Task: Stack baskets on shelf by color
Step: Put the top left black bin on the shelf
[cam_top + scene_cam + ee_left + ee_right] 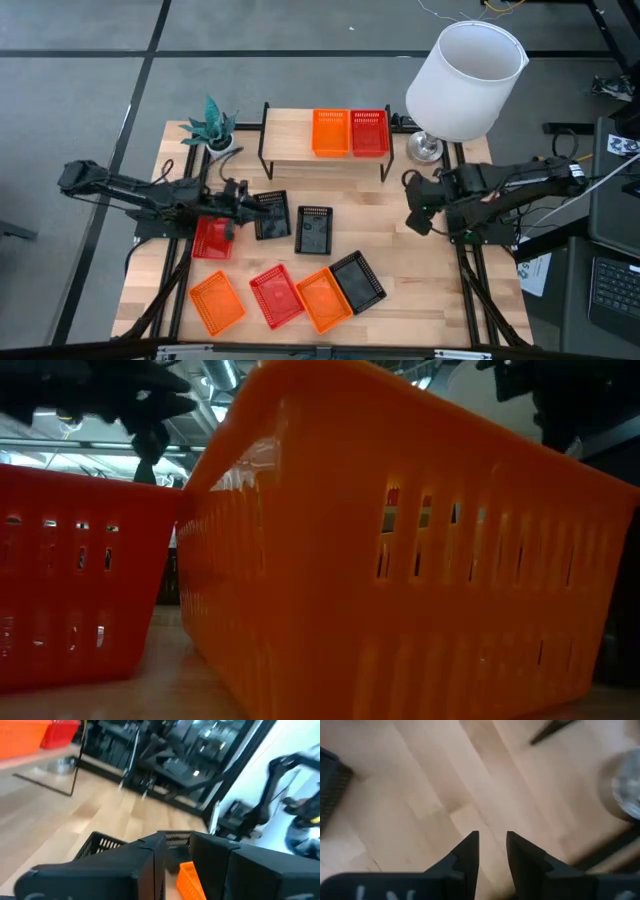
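Note:
The shelf [290, 140] stands at the table's far side with an orange basket [330, 132] and a red basket [369, 132] side by side on its right part. My left gripper [250, 203] points level above a black basket [272, 214] and is part open, holding nothing. A second black basket [313, 229] lies just right of it, and a red one [210, 240] lies under the left arm. Near the front edge lie an orange [217, 302], a red [277, 296], an orange [322, 299] and a black basket [357, 280]. My right gripper [413, 218] hangs open over bare wood, pointing down. My left gripper has nothing between its two fingers [147, 857], above the black basket, coming level from the table's left. The mesh wall [100, 845] runs off below the fingers. The gripper hides whether the basket's bottom is on the table.
A white lamp shade [465, 80] with a metal base [425, 148] stands right of the shelf. A small plant [212, 125] sits at the far left corner. In the low view an orange basket [400, 560] and a red one [70, 590] fill the picture.

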### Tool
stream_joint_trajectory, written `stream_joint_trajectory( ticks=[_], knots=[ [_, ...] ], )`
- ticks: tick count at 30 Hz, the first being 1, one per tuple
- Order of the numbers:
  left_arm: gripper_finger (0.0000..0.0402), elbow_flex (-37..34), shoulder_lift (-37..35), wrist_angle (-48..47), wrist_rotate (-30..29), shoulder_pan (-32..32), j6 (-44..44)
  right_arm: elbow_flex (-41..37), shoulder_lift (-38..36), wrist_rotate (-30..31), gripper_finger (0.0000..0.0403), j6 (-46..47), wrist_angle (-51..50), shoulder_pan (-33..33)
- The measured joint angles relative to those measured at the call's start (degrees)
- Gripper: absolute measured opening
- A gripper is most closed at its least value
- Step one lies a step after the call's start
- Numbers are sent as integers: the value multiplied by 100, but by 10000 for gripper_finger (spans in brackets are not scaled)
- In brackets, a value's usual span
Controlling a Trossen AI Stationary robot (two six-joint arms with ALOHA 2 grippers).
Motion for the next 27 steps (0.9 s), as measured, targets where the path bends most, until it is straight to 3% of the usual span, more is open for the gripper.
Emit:
stream_joint_trajectory(
  ticks=[3, 8, 11, 20, 27],
  knots=[
    [82, 838, 677, -660, -2, 0, 264, -538, -247, -14, 99, -19, 792, 165],
    [82, 2305, 1563, -2998, -7, -2, 746, -1320, -509, -28, 99, -148, 1727, 432],
    [82, 2855, 2110, -3853, -11, -54, 894, -1645, -573, -60, 99, -67, 1913, 550],
    [86, 3189, 3110, -4170, 146, -515, 375, -1884, -592, -132, 99, 302, 2123, 768],
    [123, 3194, 3577, -4694, -129, -823, -99, -1884, -592, -130, 99, 292, 2359, 767]
  ],
)
